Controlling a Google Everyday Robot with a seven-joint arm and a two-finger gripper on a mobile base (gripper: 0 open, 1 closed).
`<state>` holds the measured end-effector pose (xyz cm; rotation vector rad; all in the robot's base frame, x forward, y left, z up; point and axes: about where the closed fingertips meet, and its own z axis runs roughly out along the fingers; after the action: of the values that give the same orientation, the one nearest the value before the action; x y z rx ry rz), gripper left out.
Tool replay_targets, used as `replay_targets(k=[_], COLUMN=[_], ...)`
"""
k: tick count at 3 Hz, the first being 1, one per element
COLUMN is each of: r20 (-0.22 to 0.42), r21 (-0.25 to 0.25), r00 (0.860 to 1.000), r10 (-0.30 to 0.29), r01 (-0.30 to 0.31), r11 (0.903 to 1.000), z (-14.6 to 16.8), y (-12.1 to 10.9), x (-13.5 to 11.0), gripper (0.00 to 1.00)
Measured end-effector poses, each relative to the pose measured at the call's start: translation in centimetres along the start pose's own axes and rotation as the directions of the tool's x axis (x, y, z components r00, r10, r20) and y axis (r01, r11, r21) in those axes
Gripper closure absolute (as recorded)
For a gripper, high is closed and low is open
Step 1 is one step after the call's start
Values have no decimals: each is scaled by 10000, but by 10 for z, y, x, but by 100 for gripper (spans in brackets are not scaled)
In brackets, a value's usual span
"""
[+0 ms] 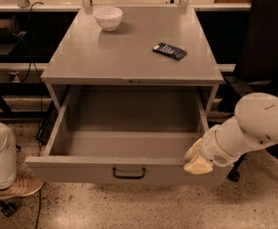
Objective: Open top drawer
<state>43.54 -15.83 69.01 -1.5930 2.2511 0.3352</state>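
The top drawer (81,170) is a wide grey metal drawer, pulled far out of the grey cabinet (129,56), and I see nothing inside it. A small dark loop handle (129,173) sits at the centre of its front panel. My gripper (197,160) is at the right end of the drawer's front edge, touching the top rim, at the end of my white arm (253,128) that comes in from the right. No other drawers show in this view.
A white bowl (108,17) and a dark remote-like object (169,51) lie on the cabinet top. A person's leg and shoe (7,175) are at the left. A black chair (267,42) stands at the right. Speckled floor lies in front.
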Motion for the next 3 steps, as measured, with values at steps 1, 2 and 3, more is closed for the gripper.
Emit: replay_targets(k=[1,2,3], r20=[-6,-15,104], r21=[2,3,-10], r00=[10000,10000,9999], r10=[-15,-38,-92], r01=[15,38,92], r11=[10000,10000,10000], z=[0,0,-10], y=[0,1,-7], x=[0,-1,3], gripper=[56,33,3])
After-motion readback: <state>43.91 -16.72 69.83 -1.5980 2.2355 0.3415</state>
